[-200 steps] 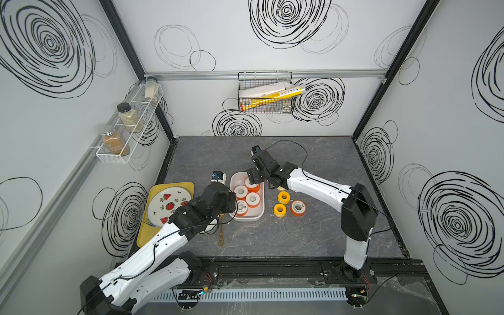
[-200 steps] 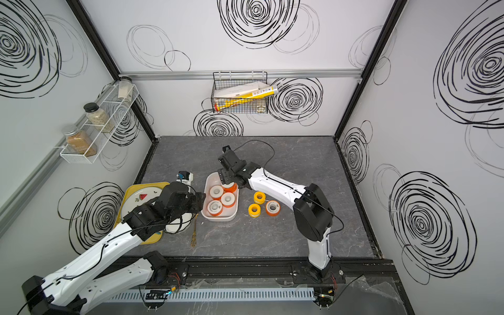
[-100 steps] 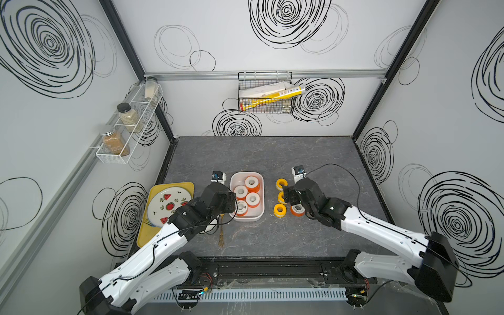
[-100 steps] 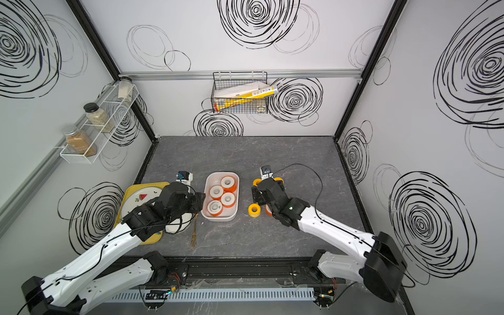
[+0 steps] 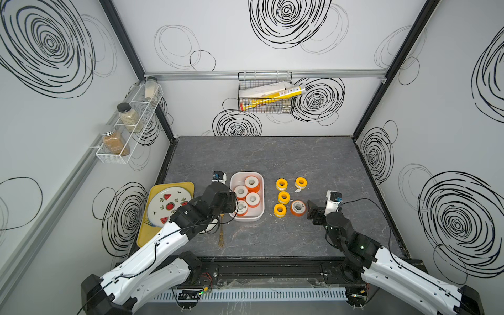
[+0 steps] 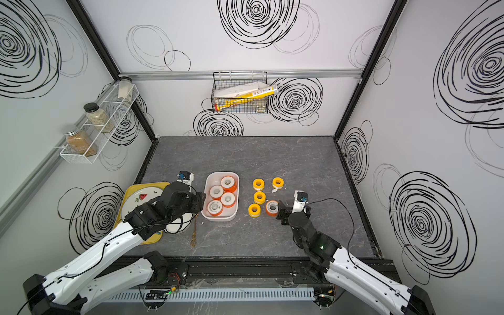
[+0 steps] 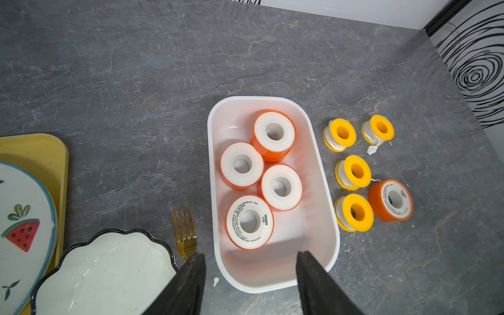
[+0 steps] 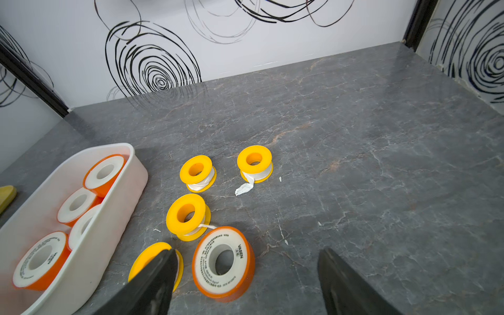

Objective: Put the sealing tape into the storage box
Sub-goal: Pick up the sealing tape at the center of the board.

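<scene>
Sealing tape point(image 7: 379, 204), fork point(image 7: 185, 234) beside storage box point(image 7: 272, 267)

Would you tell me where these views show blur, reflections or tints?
Right wrist: right gripper's fingers soft-focused, table mirrors the wall swirl at its far edge. Left wrist: left gripper's fingers soft, box interior tinted orange near the rolls. Both top views: even light, sharp, faint shadows.

Six orange-spooled rolls of sealing tape point(image 7: 275, 133): five in the one white storage box point(image 7: 313, 231), one on the table point(image 7: 122, 81). Four yellow-spooled rolls point(image 7: 354, 171). One yellow tray point(image 7: 32, 147), one watermelon plate point(image 7: 21, 204), one scalloped dish point(image 7: 109, 272), one gold fork point(image 7: 185, 231). Three jars point(image 5: 128, 116), one wall rack point(image 5: 114, 158), one wire basket point(image 5: 266, 109).
</scene>
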Motion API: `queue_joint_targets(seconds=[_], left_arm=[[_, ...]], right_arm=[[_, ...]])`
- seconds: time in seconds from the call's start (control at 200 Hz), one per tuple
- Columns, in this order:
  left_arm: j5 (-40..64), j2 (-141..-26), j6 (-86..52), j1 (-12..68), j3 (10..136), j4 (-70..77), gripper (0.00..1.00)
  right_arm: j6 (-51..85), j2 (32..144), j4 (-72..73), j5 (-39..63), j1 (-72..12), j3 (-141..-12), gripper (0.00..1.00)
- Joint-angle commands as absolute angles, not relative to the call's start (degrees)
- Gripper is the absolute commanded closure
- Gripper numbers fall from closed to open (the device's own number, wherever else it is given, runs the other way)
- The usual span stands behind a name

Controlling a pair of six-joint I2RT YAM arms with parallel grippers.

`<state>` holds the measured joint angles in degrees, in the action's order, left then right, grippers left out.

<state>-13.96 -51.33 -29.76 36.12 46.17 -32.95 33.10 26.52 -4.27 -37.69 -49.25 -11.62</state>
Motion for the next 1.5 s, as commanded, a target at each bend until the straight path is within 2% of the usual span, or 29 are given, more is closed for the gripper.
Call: queue_joint_targets(seconds=[0.0,0.28,0.405,0.486,0.681,1.076,1.297,1.492], left_arm=[[-13.9,-51.5,-29.2,36.3,45.7,-31.4,0.40],[-10.1,-51.9,-28.0,36.5,45.9,-30.4,0.38],[-4.8,-53.7,-27.6,36.8,47.4,-29.0,0.35],[-2.4,-56.4,-28.6,39.7,48.7,-26.3,0.33],[-4.9,-71.5,-28.4,48.9,56.1,-21.4,0.29],[1.6,-100.9,-20.7,54.4,76.7,-19.5,0.26],[0.0,-112.1,-20.4,57.7,84.4,-21.2,0.26],[-4.1,-117.1,-22.0,59.5,86.6,-22.3,0.25]], right_arm=[[35.1,20.0,-2.4,-40.1,-49.1,-8.0,0.15],[36.6,5.2,-5.3,-42.3,-49.2,-4.1,0.18],[36.7,2.8,-5.9,-42.5,-49.2,-3.4,0.20],[36.9,3.4,-5.9,-42.8,-49.2,-3.6,0.20],[37.5,6.2,-5.9,-42.8,-49.1,-4.2,0.20],[37.5,6.8,-5.7,-42.6,-49.2,-4.4,0.20],[37.3,7.1,-5.4,-42.4,-49.2,-4.4,0.20],[37.1,7.6,-5.3,-42.1,-49.2,-4.4,0.20]])
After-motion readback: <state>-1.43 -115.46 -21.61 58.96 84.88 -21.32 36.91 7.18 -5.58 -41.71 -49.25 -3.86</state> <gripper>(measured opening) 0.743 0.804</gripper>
